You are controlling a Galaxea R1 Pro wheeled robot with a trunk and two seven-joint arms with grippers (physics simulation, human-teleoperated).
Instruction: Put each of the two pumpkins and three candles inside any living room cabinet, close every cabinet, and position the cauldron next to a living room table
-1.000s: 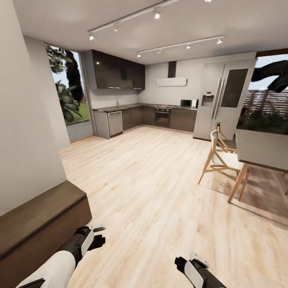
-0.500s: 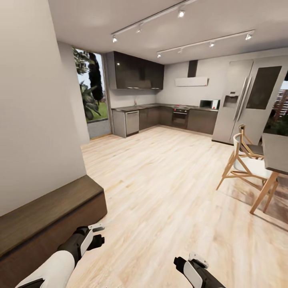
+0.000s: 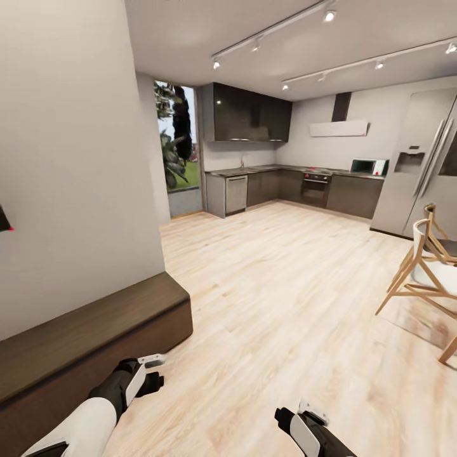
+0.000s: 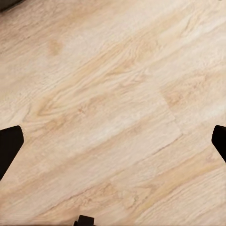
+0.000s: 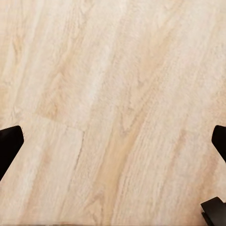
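Since the earlier frames the whole head view has swung to the left: the kitchen units and the fridge are now seen further right, the dining table has slipped out of the picture, and more of the white wall (image 3: 70,158) is taken in at the left, so the shift is the camera's and not the things'. Along that wall, at the near left, the cabinet (image 3: 95,343) is seen as a long, low dark-brown unit with a flat top, its front closed as far as it shows. No pumpkin, candle or cauldron is taken in at this moment. The left gripper (image 3: 152,371) is held low just in front of the cabinet's near end, over the light wood floor (image 3: 273,304); the right gripper (image 3: 298,412) is held at the near edge of the picture, well apart from it. In both wrist views the dark fingers (image 4: 9,143) (image 5: 9,141) are seen at opposite edges with bare floorboards between them, so both pairs are spread wide and nothing is grasped. At the far right a wooden chair (image 3: 425,273) is seen on the floor, and the dark kitchen units (image 3: 279,187) are ranged along the far wall.
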